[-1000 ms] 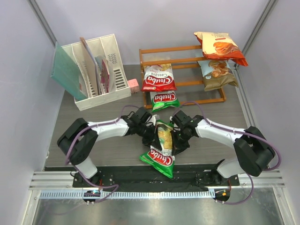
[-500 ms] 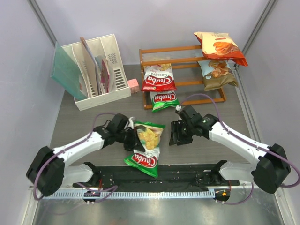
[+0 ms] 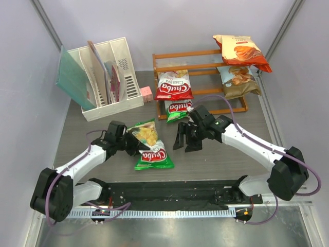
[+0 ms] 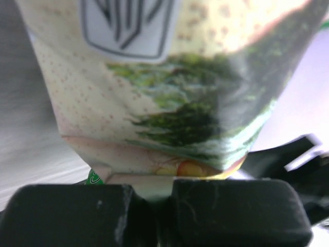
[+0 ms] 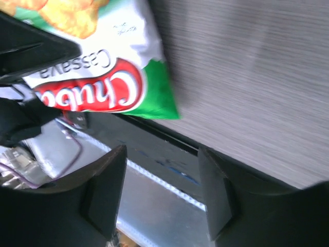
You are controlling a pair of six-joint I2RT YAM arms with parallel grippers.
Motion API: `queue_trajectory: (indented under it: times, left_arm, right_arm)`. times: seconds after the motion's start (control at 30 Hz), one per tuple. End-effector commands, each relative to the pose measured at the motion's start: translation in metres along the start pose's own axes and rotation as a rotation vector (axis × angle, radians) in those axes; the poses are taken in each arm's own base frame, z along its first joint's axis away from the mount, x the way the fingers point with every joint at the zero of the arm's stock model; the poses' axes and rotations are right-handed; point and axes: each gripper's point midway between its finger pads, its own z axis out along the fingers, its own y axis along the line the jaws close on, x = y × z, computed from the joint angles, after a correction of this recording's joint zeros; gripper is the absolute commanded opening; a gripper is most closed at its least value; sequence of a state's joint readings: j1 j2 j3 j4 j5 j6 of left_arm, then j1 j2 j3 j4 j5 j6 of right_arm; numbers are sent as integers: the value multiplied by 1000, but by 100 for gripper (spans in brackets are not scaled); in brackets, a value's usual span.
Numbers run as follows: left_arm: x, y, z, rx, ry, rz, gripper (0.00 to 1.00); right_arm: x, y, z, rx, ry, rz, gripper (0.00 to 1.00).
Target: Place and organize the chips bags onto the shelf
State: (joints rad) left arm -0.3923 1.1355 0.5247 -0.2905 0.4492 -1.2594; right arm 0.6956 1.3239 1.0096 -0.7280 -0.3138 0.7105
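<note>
My left gripper (image 3: pixel 131 144) is shut on the edge of a green Chiba chips bag (image 3: pixel 152 149), left of the table's middle. The left wrist view shows that green bag (image 4: pixel 169 103) pinched in my left gripper (image 4: pixel 154 193). Just right of it my right gripper (image 3: pixel 184 141) stands open with nothing between its fingers. In the right wrist view the right gripper (image 5: pixel 162 190) is apart from the green bag (image 5: pixel 103 77). The shelf (image 3: pixel 205 54) holds a red bag (image 3: pixel 174 85), a second green bag (image 3: pixel 180 109) at its foot, a cream/orange bag (image 3: pixel 241 51) and a light-blue/brown bag (image 3: pixel 237 80).
A white file organizer (image 3: pixel 126 77) with folders stands at the back left. A small pink block (image 3: pixel 146 92) lies between it and the shelf. Grey walls close in both sides.
My right gripper has let go of the green bag, opened, and drawn back toward the shelf. My left gripper has carried the bag left and away from the table's front edge.
</note>
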Motion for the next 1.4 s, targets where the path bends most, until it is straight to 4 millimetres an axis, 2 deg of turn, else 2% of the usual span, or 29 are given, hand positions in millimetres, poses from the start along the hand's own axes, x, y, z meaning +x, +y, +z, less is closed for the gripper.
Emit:
queue_trajectory:
  times: [0.0, 0.1, 0.13, 0.2, 0.23, 0.33, 0.37, 0.43, 0.53, 0.6, 0.7, 0.8, 0.9, 1.17, 1.37]
  left_arm:
    - [-33, -45, -5, 175, -109, -188, 0]
    - [-49, -48, -22, 167, -183, -228, 0]
    - [-50, -42, -32, 135, -203, -266, 0]
    - [-65, -34, -48, 119, -285, -351, 0]
    - [-66, -35, -60, 139, -321, -362, 0]
    - [-82, -29, -81, 177, -439, -425, 0]
    - [-84, -27, -83, 184, -456, -442, 0]
    - [-90, -26, -84, 209, -487, -455, 0]
    - [-90, -48, -87, 270, -455, -394, 0]
    - [-91, -53, -85, 240, -444, -336, 0]
    - [-95, -78, -91, 293, -431, -283, 0]
    - [-99, -92, -97, 367, -447, -273, 0]
    - [-106, -102, -106, 431, -493, -269, 0]
    - [-114, -123, -117, 525, -533, -222, 0]
    - [-110, -124, -119, 572, -512, -252, 0]
  right_arm:
    - [-29, 54, -5, -194, -63, 55, 76]
    - [-38, 60, -5, -196, -96, 58, 80]
    - [-40, 64, -7, -208, -102, 61, 82]
    - [-45, 77, -11, -265, -117, 73, 82]
    - [-46, 81, -11, -278, -120, 77, 82]
    - [-55, 94, -11, -295, -108, 66, 83]
    - [-57, 95, -1, -284, -78, 72, 83]
    - [-63, 109, -3, -318, -56, 79, 84]
    - [-72, 125, 0, -373, -50, 121, 87]
    - [-78, 136, 6, -436, -50, 146, 87]
    - [-77, 150, 11, -506, -34, 185, 88]
    - [-68, 157, 19, -507, 3, 187, 88]
    - [-62, 163, 23, -513, 35, 202, 89]
    - [-65, 166, 28, -520, 37, 268, 93]
    - [-73, 162, 39, -525, -17, 344, 93]
